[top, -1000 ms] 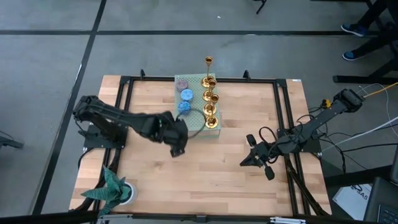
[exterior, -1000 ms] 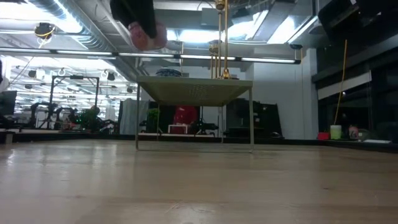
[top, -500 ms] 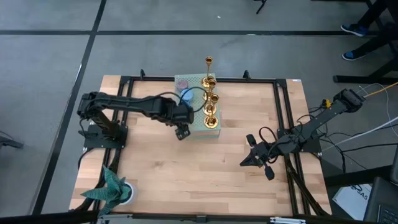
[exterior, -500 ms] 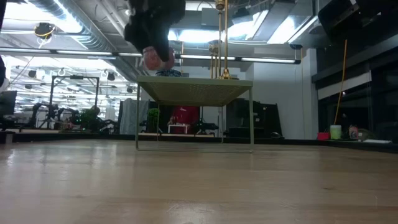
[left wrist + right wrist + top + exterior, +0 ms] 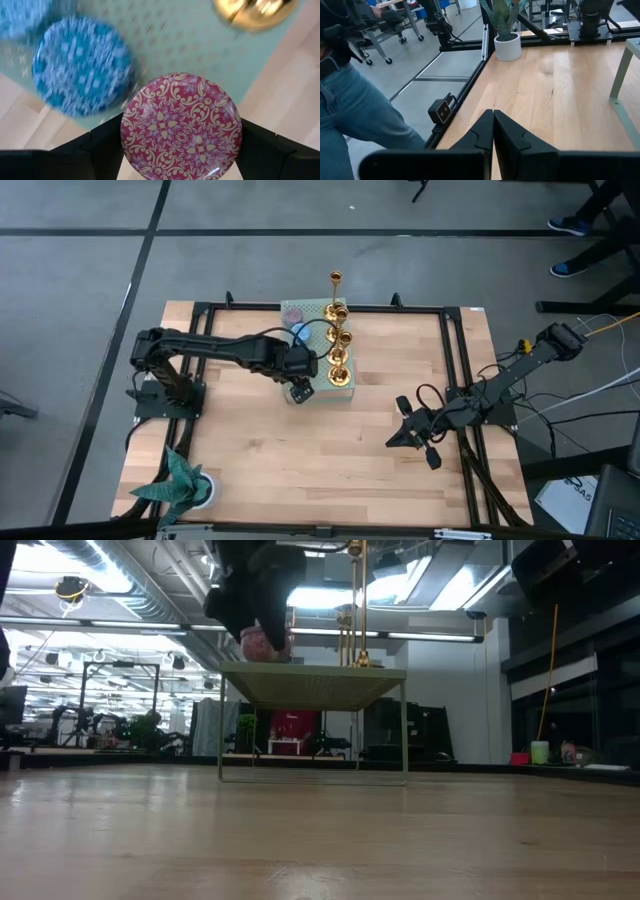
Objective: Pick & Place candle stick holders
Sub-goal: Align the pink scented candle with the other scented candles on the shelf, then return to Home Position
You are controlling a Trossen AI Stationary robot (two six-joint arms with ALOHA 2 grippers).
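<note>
Gold candle stick holders (image 5: 339, 345) stand in a row along the right edge of a pale green perforated stand (image 5: 318, 314) at the back-middle of the wooden table (image 5: 350, 450); top-down view shows about four in line, the farthest one the tallest, none of them gripped. Low view has the stand (image 5: 312, 686) as a small raised shelf on thin legs, brass stems (image 5: 353, 610) rising from its top. Left gripper (image 5: 300, 391) reaches in from the left arm's base to the stand's near-left corner, fingers spread wide and pinching a round pink patterned disc (image 5: 181, 126) by its edges. Wrist view: pink disc sits between the two dark fingers (image 5: 107, 150), hovering partly over the stand's edge and partly over bare wood. Blue patterned disc (image 5: 82, 72) lies on the green surface just beside it, a second blue one partly visible at the frame corner. One gold base (image 5: 255, 14) blurry farther across the stand. Right gripper (image 5: 400, 436) hangs above the table's right side, well apart from the stand, fingers pressed together (image 5: 493, 131), holding nothing. Potted plant (image 5: 180, 485) at the near-left table corner. Person in jeans (image 5: 355, 107) stands off the table in the right wrist view.
</note>
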